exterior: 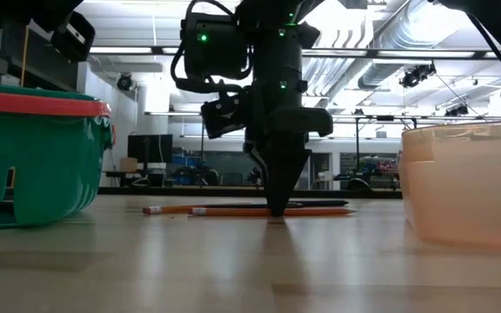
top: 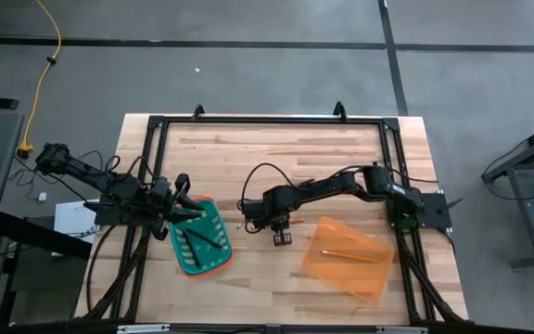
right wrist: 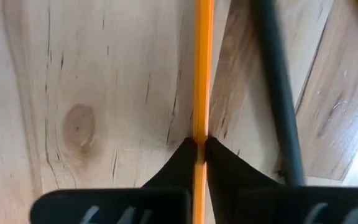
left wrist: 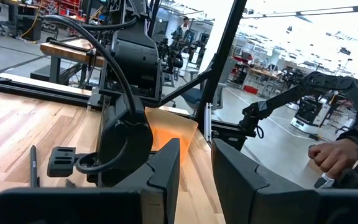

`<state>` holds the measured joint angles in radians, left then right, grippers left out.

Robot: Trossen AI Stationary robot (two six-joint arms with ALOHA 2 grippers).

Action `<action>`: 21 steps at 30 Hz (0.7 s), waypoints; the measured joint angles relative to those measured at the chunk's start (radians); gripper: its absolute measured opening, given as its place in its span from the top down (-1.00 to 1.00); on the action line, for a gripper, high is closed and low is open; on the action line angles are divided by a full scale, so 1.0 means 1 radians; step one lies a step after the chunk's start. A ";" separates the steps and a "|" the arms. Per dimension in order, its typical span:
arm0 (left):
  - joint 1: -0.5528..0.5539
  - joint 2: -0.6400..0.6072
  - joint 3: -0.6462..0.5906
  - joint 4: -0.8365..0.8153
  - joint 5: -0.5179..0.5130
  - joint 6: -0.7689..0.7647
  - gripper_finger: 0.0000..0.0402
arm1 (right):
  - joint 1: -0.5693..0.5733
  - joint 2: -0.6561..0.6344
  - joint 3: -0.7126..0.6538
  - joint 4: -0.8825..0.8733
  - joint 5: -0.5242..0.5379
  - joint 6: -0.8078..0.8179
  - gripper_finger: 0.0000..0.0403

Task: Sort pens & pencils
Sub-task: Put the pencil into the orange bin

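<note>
Dark fingers [right wrist: 199, 152] of the right gripper [top: 282, 238] pinch a pencil [right wrist: 202, 74] on the tabletop [top: 248, 167] (long axis nine-to-three); left fingers [left wrist: 166, 171] stand apart.

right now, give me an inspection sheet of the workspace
surface: wood table, pencils and a pen in the middle
job's things: pens in green bin; one pencil in orange bin; two more pencils and a pen lie on the table
clutter: nothing seen
grippers: right tool down at the table, shut on a pencil; left tool over the green bin, fingers apart, empty
cables: yellow cord on the floor
surroundings: workshop; a person's hand at the edge of the left wrist view
</note>
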<state>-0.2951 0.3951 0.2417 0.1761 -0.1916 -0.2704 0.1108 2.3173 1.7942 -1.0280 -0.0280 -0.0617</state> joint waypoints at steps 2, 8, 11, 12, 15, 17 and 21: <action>0.000 0.000 0.000 0.000 0.000 0.000 0.60 | 0.000 0.000 0.000 -0.001 0.000 -0.003 0.96; 0.000 0.000 0.000 0.000 0.000 0.000 0.60 | 0.001 0.002 0.018 -0.034 -0.002 -0.006 0.98; 0.000 0.000 0.000 0.000 0.000 0.000 0.60 | 0.002 0.006 0.057 -0.074 -0.001 0.000 0.99; 0.000 0.000 0.000 0.000 0.000 0.000 0.60 | 0.002 0.009 0.074 -0.092 -0.002 0.001 0.99; 0.000 0.000 0.000 0.000 0.000 0.000 0.60 | 0.003 0.019 0.140 -0.163 -0.008 0.004 0.99; 0.000 0.000 0.000 0.000 0.000 0.000 0.60 | 0.004 0.015 0.200 -0.195 -0.008 0.013 1.00; 0.000 0.000 0.000 0.000 0.000 0.000 0.60 | 0.009 0.011 0.295 -0.301 0.009 0.039 1.00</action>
<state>-0.2951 0.3950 0.2417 0.1761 -0.1913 -0.2706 0.1202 2.3283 2.0890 -1.3292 -0.0191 -0.0229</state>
